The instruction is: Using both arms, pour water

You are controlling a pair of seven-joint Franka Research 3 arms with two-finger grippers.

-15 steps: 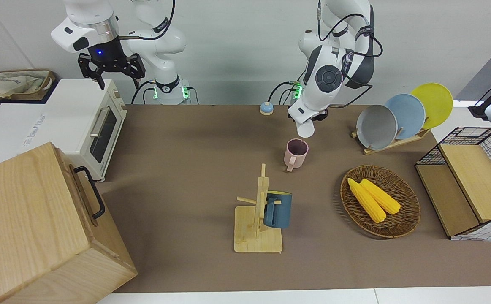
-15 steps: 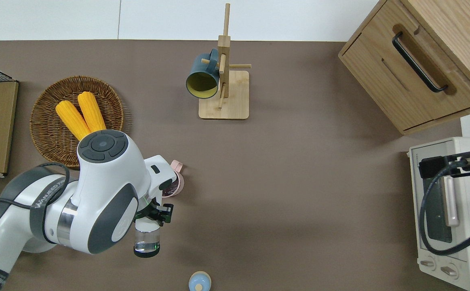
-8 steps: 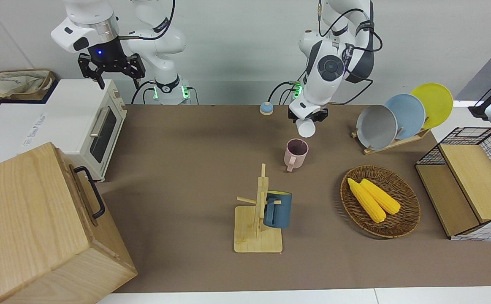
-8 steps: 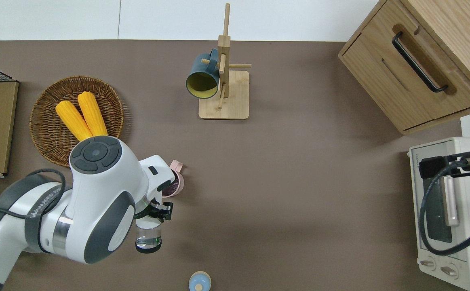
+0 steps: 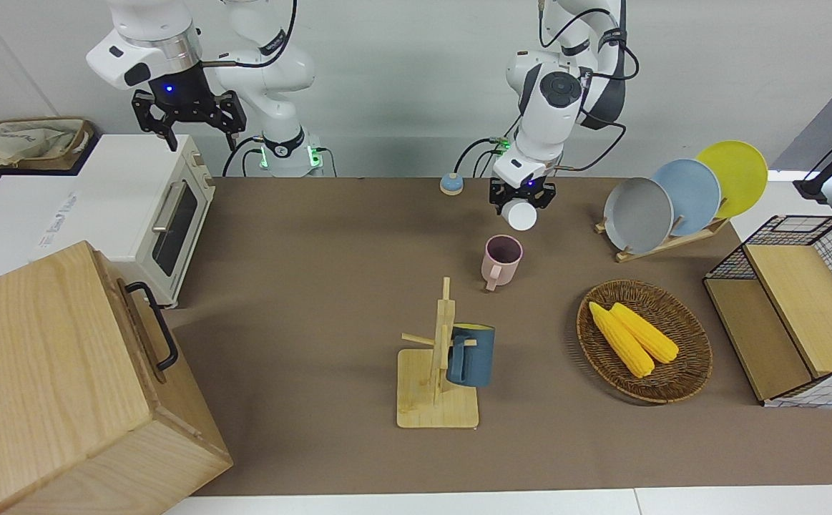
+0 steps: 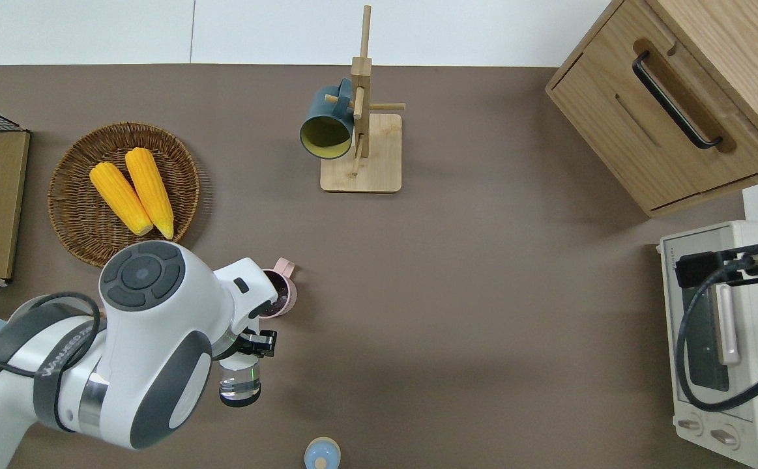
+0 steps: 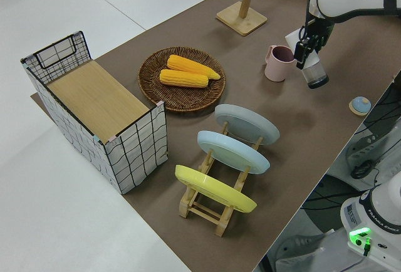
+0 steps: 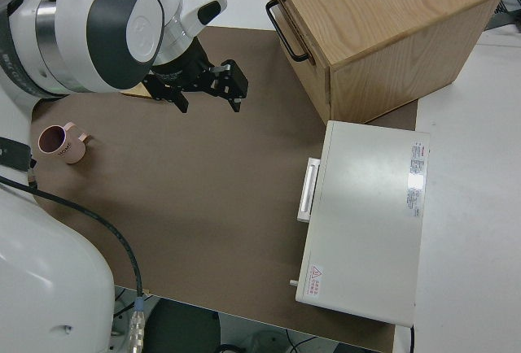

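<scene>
My left gripper (image 5: pixel 522 197) is shut on a white and clear container with a black end and holds it in the air, tilted. In the overhead view the left gripper (image 6: pixel 249 348) and container (image 6: pixel 240 385) are over bare table between a pink mug (image 6: pixel 280 294) and a small blue knob (image 6: pixel 321 454). The pink mug (image 5: pixel 501 260) stands upright with its dark inside showing. The left side view shows the container (image 7: pixel 314 74) hanging under the gripper (image 7: pixel 306 49), beside the mug (image 7: pixel 279 63). My right gripper (image 5: pixel 190 127) is open, empty and parked; it also shows in the right side view (image 8: pixel 210 95).
A wooden mug tree (image 5: pixel 436 390) holds a blue mug (image 5: pixel 470 355). A wicker basket (image 5: pixel 687 372) holds two corn cobs (image 5: pixel 632 339). A plate rack (image 5: pixel 673 197), a wire crate (image 5: pixel 788 307), a toaster oven (image 5: pixel 165 207) and a wooden cabinet (image 5: pixel 65 386) line the table's ends.
My left arm's wrist and elbow have swung up and back toward the robots. The container stays in its grip, almost in the same spot. The right arm has not moved.
</scene>
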